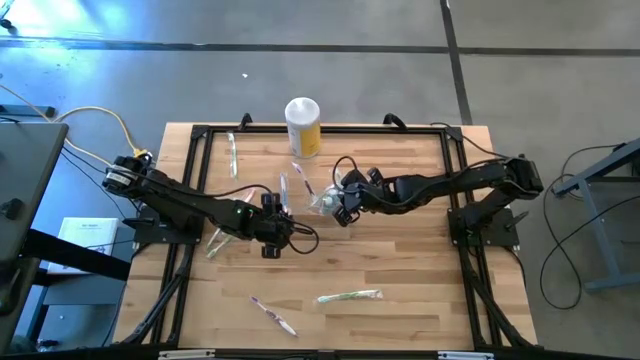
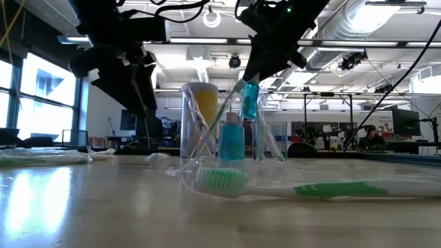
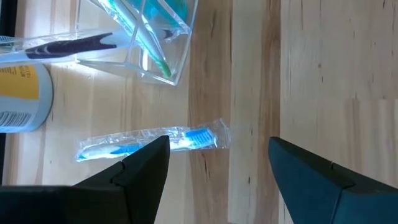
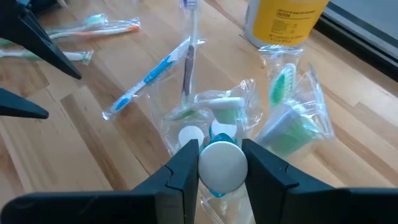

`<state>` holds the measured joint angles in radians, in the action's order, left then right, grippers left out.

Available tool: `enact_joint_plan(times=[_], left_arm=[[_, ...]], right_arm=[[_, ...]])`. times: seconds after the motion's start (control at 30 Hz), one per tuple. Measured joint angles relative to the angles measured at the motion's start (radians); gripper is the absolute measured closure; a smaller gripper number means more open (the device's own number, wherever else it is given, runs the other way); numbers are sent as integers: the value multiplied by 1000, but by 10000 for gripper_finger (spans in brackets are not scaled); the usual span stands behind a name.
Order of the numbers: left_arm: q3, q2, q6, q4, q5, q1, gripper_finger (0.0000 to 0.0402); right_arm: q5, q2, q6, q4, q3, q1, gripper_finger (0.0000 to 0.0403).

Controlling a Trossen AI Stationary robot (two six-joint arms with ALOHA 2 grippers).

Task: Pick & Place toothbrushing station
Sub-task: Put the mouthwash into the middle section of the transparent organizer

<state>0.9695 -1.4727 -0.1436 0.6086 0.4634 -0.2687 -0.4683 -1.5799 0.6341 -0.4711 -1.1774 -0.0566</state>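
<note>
The clear plastic holder [image 1: 322,200] stands on the table's middle and shows in the low view [image 2: 231,131]. In it are a teal tube [image 2: 231,141] and wrapped toothbrushes. My right gripper [image 4: 221,155] is right above it, shut on a small teal tube with a white cap [image 2: 249,100]. My left gripper [image 3: 217,146] is open and empty to the holder's left. It hovers over a wrapped blue toothbrush [image 3: 149,140] that lies flat on the wood. A wrapped green toothbrush [image 2: 275,186] lies near the front edge. My right gripper pinches the small tube at its white-capped upper end [image 4: 221,167] between its two fingers. The fingers come from above, pointing down. The tube hangs below them, a little tilted and clear of the table, at the holder's open top [image 2: 249,110].
The yellow canister with a white top [image 1: 303,127] stands behind the holder near the far edge. More wrapped toothbrushes lie loose at the far left [image 1: 233,155], at the left [image 1: 215,243] and at the near side, one pink [image 1: 272,313] and one green [image 1: 350,296].
</note>
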Motion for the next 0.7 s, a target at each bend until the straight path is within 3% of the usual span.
enact_joint_plan(times=[0.7], left_arm=[[0,0,-125,26,-9,0,137]], right_arm=[[25,-46,161,10,-2,15,307]])
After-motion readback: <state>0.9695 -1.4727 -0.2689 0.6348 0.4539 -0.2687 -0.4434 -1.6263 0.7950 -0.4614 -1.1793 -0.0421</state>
